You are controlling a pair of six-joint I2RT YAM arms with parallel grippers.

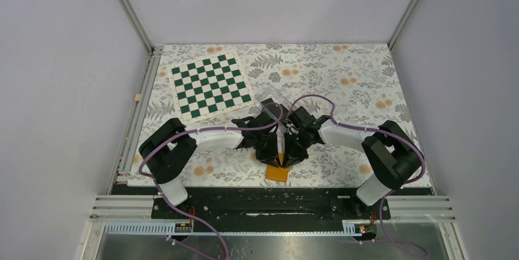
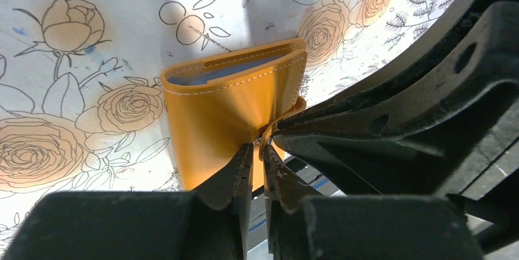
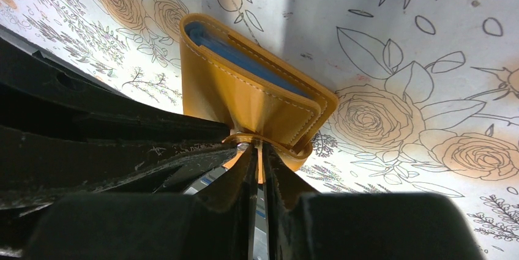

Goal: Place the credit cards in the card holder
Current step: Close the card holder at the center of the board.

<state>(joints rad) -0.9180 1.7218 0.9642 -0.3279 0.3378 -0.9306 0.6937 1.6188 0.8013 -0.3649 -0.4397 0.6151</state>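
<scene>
L hand (image 2: 257,153) & R hand (image 3: 257,153) both clamped nearly shut on orange card holder's (image 2: 223,110) snap tab (image 3: 297,155), near desk's (image 1: 367,89) front edge. Risk: thin tab slips if they pull apart; it drops.

Bright even overhead light, soft shadows, near fingers (image 2: 245,174) blurred, wrist views glary

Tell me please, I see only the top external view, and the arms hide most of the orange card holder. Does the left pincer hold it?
Observer: Yes. The left pincer is shut on a thin orange edge of the card holder.
Operator: And the right one?
Observer: The right pincer is shut on an orange edge too.
Operator: Is it open?
Observer: Folded over, with blue lining showing along its far edge.
</scene>
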